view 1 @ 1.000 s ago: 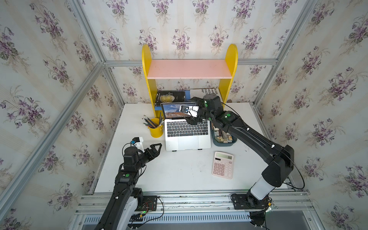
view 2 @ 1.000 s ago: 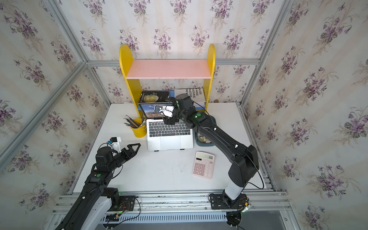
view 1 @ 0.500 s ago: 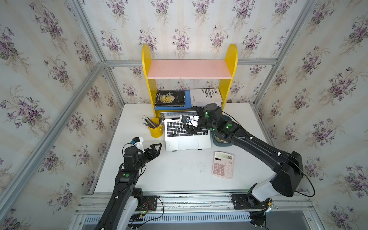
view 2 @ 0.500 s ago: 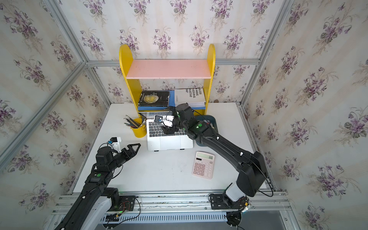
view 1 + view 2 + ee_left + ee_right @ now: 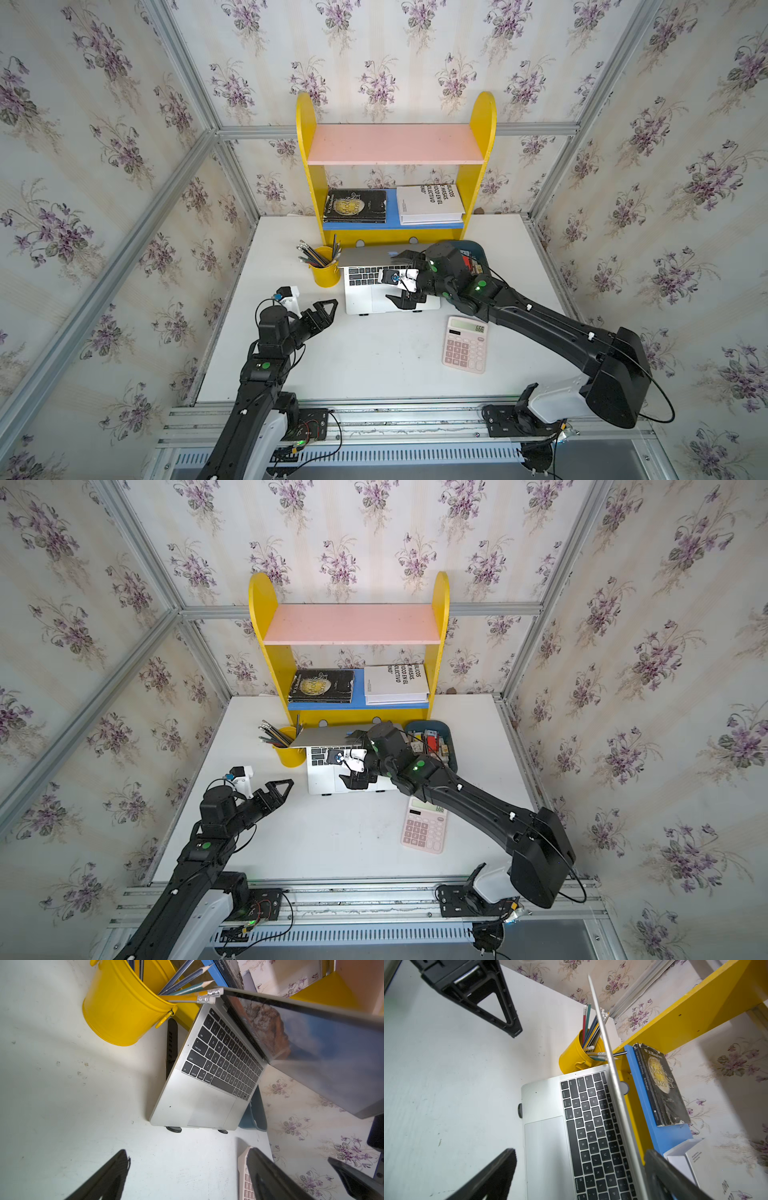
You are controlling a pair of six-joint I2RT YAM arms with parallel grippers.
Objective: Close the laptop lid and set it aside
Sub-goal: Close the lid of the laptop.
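Your right gripper (image 5: 397, 279) gapes wide, empty, above the white table (image 5: 374, 365) in a floral-papered booth (image 5: 124, 145). The laptop (image 5: 361, 297) sits beneath it, its half-shut laptop lid (image 5: 365, 255) between the jaws. Your left gripper (image 5: 328, 311) hangs open, empty, nearby.

Both arms matte black, boxy links with rounded joint housings: left arm (image 5: 266, 374), right arm (image 5: 548, 328). White shell (image 5: 557, 401) on each base link. Green status lights (image 5: 480, 284) glow on the joints. White camera bracket (image 5: 292, 296) with a small blue part at each wrist. Fingers (image 5: 508, 1009) black, open triangular frames, small holes along the edges, ribbed pads (image 5: 500, 1169). Thin black cable (image 5: 665, 390) loops off the right shoulder.
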